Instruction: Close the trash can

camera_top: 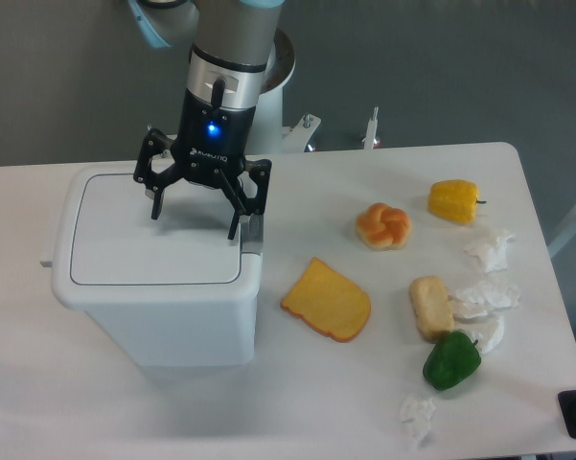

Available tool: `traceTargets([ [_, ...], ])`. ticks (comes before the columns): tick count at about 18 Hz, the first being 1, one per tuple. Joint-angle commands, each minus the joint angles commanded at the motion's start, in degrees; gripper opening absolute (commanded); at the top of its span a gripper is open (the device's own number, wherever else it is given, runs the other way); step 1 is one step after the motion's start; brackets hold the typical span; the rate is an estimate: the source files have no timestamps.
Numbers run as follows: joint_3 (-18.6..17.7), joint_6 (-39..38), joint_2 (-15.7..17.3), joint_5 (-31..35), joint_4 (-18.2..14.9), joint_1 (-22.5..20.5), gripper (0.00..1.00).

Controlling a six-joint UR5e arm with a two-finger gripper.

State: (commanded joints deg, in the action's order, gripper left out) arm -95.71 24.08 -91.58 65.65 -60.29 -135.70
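We see the trash can (pixel 158 278) standing near the left edge of the white table (pixel 297 402), a large white boxy bin with rounded corners, far bigger than anything else here. Its flat lid (pixel 144 235) lies level in the top frame, so the can looks closed, and a grey latch tab (pixel 252 233) sits at its right rim. Our gripper (pixel 195 221) hangs over the back right part of the lid with its two black fingers (pixel 238 218) spread wide and nothing between them; we cannot tell whether the tips touch the lid.

To the right of the can a slice of toasted bread (pixel 327 300) lies on the table, with a knotted bun (pixel 383 225) beyond it. Toward the right edge we find a yellow pepper (pixel 453 200), a piece of bread (pixel 429 307), a green pepper (pixel 451 361) and several crumpled white tissues (pixel 487 297). Behind the table the wall (pixel 441 57) is plain dark grey.
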Motion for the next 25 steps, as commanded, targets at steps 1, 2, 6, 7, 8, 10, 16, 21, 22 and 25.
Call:
traceTargets([
  [1,-0.44,0.00,0.09,0.00,0.00,0.00,1.00],
  [2,-0.53,0.00,0.17,-0.09,0.00,0.00,1.00],
  [6,-0.53,-0.09,0.18,-0.09,0.09,-0.09,1.00],
  [7,-0.53,-0.09,0.18,-0.09,0.09,-0.17,1.00],
  [8,-0.44,-0.17,0.18,-0.17,0.09,-0.26,1.00],
  [10,-0.18,-0.18,0.26,-0.18,0.09,-0.35,1.00],
  [16,1.92,0.26,0.62,0.00,0.00,-1.58,1.00],
  [21,5.09,0.62,0.62,0.17,-0.18,-3.95,1.00],
  [22,5.36,1.31,0.62,0.70,-0.18,-4.65,1.00],
  [25,5.10,11.21,0.97,4.38,-2.19,-5.88,1.00],
])
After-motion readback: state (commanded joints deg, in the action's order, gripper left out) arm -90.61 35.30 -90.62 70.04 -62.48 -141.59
